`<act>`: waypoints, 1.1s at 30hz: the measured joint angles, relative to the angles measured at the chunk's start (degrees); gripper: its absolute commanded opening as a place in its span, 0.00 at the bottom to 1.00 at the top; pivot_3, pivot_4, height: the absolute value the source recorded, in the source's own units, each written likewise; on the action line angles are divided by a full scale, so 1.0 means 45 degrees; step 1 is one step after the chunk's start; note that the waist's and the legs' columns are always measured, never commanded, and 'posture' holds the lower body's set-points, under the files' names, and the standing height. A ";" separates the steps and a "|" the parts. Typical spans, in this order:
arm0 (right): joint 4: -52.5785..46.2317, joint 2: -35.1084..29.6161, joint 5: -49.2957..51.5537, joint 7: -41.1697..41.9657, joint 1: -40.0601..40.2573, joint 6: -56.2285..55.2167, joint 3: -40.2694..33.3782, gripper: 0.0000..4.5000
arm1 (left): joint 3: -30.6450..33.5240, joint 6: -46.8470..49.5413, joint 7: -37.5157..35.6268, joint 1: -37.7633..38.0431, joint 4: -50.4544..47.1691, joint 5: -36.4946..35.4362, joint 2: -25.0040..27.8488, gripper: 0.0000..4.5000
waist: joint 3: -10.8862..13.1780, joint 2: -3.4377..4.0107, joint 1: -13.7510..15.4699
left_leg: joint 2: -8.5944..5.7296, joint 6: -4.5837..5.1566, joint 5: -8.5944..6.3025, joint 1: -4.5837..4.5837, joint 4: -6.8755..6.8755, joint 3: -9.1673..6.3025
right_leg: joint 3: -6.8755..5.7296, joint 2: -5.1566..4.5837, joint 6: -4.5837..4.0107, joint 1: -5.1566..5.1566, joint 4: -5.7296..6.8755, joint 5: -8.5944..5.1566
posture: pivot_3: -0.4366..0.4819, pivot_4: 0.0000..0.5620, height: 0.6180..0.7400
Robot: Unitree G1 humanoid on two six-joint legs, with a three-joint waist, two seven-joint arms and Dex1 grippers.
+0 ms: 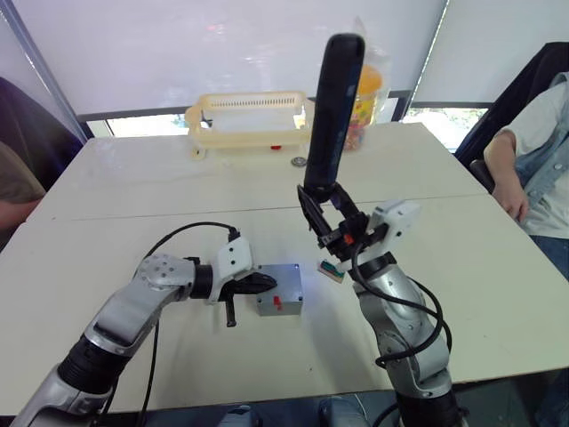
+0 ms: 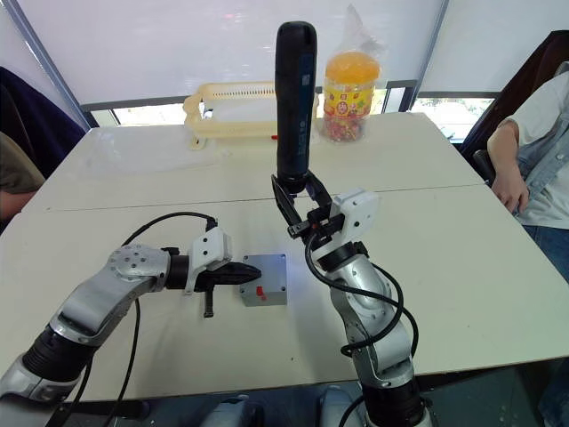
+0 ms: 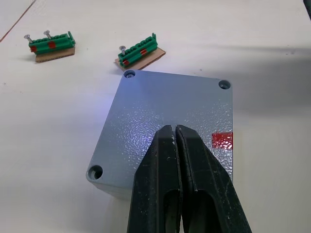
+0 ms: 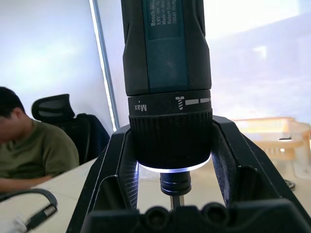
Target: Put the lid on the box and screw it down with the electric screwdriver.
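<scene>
The grey box [image 1: 279,291] stands on the white table with the lid [image 3: 170,107] lying flat on top, its corner screw holes showing and a small red mark [image 3: 222,141] near one edge. My left gripper [image 1: 269,283] is shut, with its fingertips [image 3: 167,133] resting on the lid's near part. My right gripper [image 2: 298,194] is raised just right of the box. It is shut on the lower end of the electric screwdriver [image 2: 295,98], which stands upright with the bit [image 4: 175,199] pointing down between the fingers.
Two green terminal pieces [image 3: 51,43] [image 3: 141,48] with screws lie to the right of the box. A cream basket [image 1: 249,120] and a candy jar [image 2: 347,93] stand at the table's far edge. One person sits at the right [image 1: 533,151], another at the left [image 4: 29,141].
</scene>
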 measured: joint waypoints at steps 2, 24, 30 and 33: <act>-0.0098 -0.0001 0.0598 -0.0248 -0.0434 0.0799 -0.0462 0.36 | -0.0017 -0.0130 -0.0023 0.0001 0.0045 0.0055 -0.0085 0.01 | 0.0002 0.0000 0.0015 | 0.0000 0.0000 0.0000 -0.0003 0.0001 -0.0001 | -0.0001 0.0000 0.0001 0.0000 -0.0001 0.0001 | 0.48 0.27 1.00; 0.4104 -1.1230 1.3410 -0.3312 -0.1343 1.7080 -0.7460 0.36 | 0.1344 0.3176 -0.2244 -0.1191 -0.2119 -0.3161 0.2528 0.01 | 0.0276 -0.0006 0.0025 | -0.0043 0.0098 -0.0048 -0.0249 0.0049 0.0085 | -0.0015 -0.0077 0.0092 -0.0182 -0.0046 0.0031 | 0.48 0.27 1.00; 0.5679 -1.2529 1.4680 -0.4761 -0.1051 1.7079 -0.7240 0.36 | 0.1108 0.3135 -0.1619 -0.0551 -0.2609 -0.3159 0.2021 0.01 | 0.0281 -0.0016 0.0026 | -0.0031 0.0103 -0.0047 -0.0234 0.0088 0.0115 | -0.0013 -0.0046 0.0089 -0.0159 -0.0029 0.0031 | 0.48 0.27 1.00; 0.6172 -1.2553 1.5483 -0.5791 -0.0860 1.7053 -0.7092 0.36 | 0.1059 0.3114 -0.1212 -0.0246 -0.2636 -0.3065 0.1790 0.01 | 0.0281 -0.0016 0.0036 | -0.0026 0.0103 -0.0046 -0.0232 0.0097 0.0112 | -0.0012 -0.0040 0.0089 -0.0159 -0.0010 0.0032 | 0.48 0.27 1.00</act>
